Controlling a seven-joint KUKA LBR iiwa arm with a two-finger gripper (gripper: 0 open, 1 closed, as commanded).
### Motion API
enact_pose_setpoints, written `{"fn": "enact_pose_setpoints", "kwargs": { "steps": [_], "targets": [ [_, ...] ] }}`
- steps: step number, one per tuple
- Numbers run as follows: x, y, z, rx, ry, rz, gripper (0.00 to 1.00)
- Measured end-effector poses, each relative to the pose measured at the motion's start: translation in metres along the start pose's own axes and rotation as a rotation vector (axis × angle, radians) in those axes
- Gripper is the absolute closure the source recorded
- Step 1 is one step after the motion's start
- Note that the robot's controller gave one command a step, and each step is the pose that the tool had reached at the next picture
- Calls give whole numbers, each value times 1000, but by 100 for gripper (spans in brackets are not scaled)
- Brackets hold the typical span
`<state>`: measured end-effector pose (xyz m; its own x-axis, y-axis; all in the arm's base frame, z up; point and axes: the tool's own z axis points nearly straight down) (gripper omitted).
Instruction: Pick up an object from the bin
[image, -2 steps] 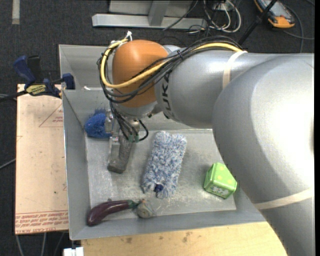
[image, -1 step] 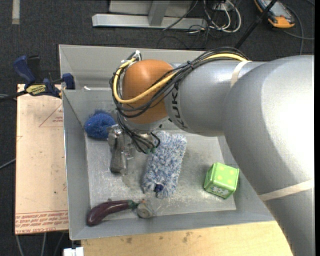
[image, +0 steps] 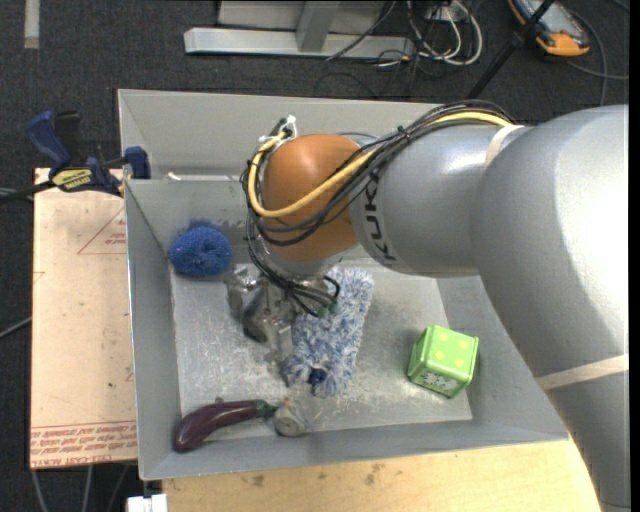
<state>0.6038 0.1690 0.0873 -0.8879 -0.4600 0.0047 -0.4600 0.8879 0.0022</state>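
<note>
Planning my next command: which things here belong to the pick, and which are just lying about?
In the job: gripper; blue-white cloth, right beside it.
Lying about: blue scrubber; green cube; purple eggplant.

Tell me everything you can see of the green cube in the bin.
The green cube is lime-coloured, with paler round spots on its top face like a die, and a white side bearing dark marks too small to read. Its material is unclear. It sits slightly turned on the bin floor, toward the view's lower right, close to the sloping right wall and apart from the blue-and-white cloth. Nothing rests on it.
</note>
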Motion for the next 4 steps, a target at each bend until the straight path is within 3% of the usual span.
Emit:
{"fn": "enact_pose_setpoints", "kwargs": {
  "steps": [1, 2, 3, 4],
  "targets": [
    [-11, -8, -12, 3, -10, -129, 0],
    [-7, -28, 17, 2, -7, -237, 0],
    [-7, -33, 17, 2, -8, -307, 100],
    [-7, -33, 17, 1, -8, -306, 100]
  ]
}}
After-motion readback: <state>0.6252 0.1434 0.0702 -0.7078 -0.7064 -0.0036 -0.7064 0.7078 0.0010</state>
